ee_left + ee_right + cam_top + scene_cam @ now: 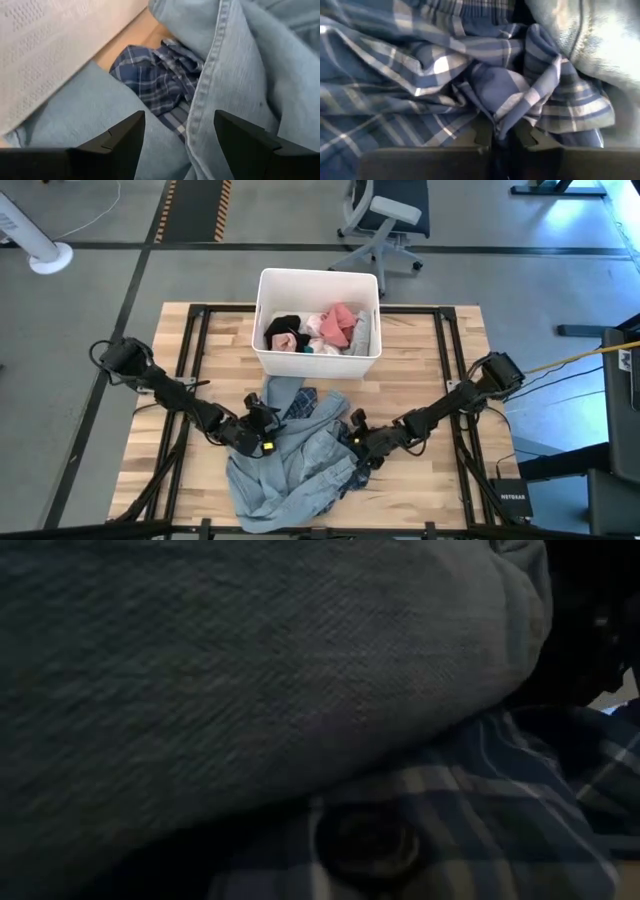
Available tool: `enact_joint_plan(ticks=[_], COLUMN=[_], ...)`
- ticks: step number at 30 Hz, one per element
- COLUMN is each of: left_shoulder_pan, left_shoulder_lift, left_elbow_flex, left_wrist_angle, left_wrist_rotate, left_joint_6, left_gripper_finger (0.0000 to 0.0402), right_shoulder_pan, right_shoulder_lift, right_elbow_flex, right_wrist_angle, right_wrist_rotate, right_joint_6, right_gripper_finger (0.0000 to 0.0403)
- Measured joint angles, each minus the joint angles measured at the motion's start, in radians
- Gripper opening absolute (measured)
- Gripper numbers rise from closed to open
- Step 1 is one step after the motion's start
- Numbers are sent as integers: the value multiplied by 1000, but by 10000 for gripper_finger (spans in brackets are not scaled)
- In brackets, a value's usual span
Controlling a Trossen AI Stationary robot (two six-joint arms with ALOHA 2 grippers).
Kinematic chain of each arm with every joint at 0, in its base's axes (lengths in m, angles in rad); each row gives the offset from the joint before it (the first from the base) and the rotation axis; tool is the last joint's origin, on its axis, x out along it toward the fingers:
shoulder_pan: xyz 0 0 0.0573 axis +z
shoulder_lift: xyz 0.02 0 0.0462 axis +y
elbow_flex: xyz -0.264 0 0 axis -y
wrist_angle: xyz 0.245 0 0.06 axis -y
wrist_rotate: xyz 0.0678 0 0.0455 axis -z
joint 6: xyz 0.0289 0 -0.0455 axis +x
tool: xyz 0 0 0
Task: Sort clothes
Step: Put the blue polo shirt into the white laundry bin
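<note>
Pinching woven plaid shirt [485,95] | right gripper [502,134], seemingly closed

Denim shirt [250,670] fabric fills the upper left of the low view, with plaid fabric below it. The plaid shirt [300,402] lies mostly buried under denim, only a patch showing. The bin's [268,320] garments are perhaps too bunched to separate.

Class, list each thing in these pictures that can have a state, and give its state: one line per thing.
Bin: upright, open, holding black, pink, white and grey clothes.
Denim shirt: crumpled on the table, outside the bin.
Plaid shirt: bunched among the denim, a fold pinched.
Left end effector: open, over the denim and plaid.
Right end effector: shut on the plaid fold.
</note>
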Motion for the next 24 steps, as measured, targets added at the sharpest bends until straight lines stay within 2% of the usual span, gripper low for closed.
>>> enact_joint_plan(ticks=[3, 8, 16, 24], left_shoulder_pan=[0, -1, -16, -48], left_shoulder_lift=[19, 29, 29, 29], left_elbow_flex=[0, 0, 0, 2], left_wrist_angle=[-24, -88, -238, -379], left_wrist_rotate=[0, 3, 3, -4], left_joint_6=[-18, -70, -205, -344], left_gripper_finger=[233, 233, 233, 233], right_shoulder_pan=[17, 82, 172, 178], right_shoulder_lift=[-79, -260, -541, -685], right_elbow_flex=[0, -1, -1, 77], right_wrist_angle=[-94, -263, -380, -483], right_wrist_rotate=[24, 49, 93, 164], right_joint_6=[-5, -59, -87, -138], right_gripper_finger=[40, 22, 27, 23])
